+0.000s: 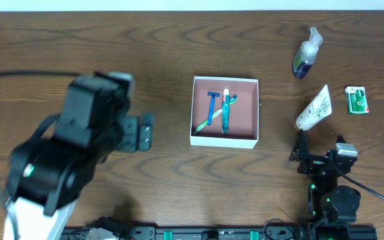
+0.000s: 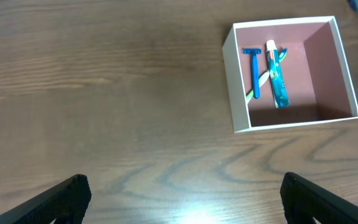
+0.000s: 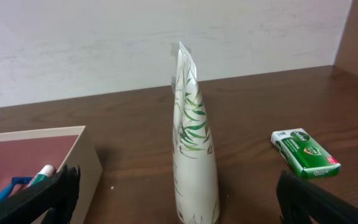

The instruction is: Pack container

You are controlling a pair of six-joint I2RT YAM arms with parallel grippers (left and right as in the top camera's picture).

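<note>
The container [image 1: 245,123] sits near the middle of the wooden table [image 1: 145,47], a square shallow box with thin white walls and a dusty pink-brown floor. Inside it, toward its left half, lie a blue razor [image 2: 254,71] and, just beside it, a teal item with a white end [image 2: 277,81]. A pale green-and-white stick shows under the razor's handle, but I cannot tell what it is.

To the right of the box, apart from its wall, a white tube printed with green leaves [image 3: 194,143] stands upright on the table. A small green box [image 3: 306,154] is just beyond it on the right. A clear pump bottle with dark liquid [image 1: 306,55] stands near the table's far edge.

My right gripper [image 1: 319,152] is on the near side of the tube. Its fingers are spread wide and hold nothing; the tube's broad end sits in line with the gap, touching neither finger.

My left gripper [image 2: 185,199] hangs over bare wood, well to the left of the container, its fingers also wide apart and empty.
</note>
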